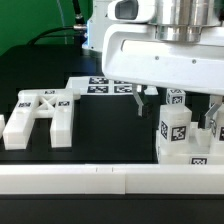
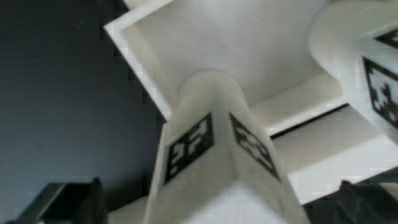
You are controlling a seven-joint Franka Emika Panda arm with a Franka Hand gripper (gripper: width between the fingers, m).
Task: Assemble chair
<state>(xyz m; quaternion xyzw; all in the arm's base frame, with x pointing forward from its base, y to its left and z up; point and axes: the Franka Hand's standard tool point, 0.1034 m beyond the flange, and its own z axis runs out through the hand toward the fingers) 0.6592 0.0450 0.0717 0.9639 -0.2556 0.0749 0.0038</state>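
In the exterior view the chair's cross-braced frame lies on the dark table at the exterior view's left. A cluster of tagged white chair blocks [image 1: 178, 138] stands at the right, under the arm. My gripper [image 1: 178, 108] hangs over that cluster, its dark fingers [image 1: 140, 102] on either side of a tagged upright piece. The wrist view shows a white post [image 2: 222, 150] with two tags rising between the jaws. My gripper [image 2: 217, 210] is open, and both fingers [image 2: 71, 205] stand off the post with dark gaps. A wider white chair part [image 2: 214, 45] lies beyond the post.
The marker board [image 1: 105, 87] lies flat at the back of the table. A long white rail [image 1: 100, 180] runs along the front edge. The arm's white body [image 1: 165, 55] covers the upper right of the exterior view.
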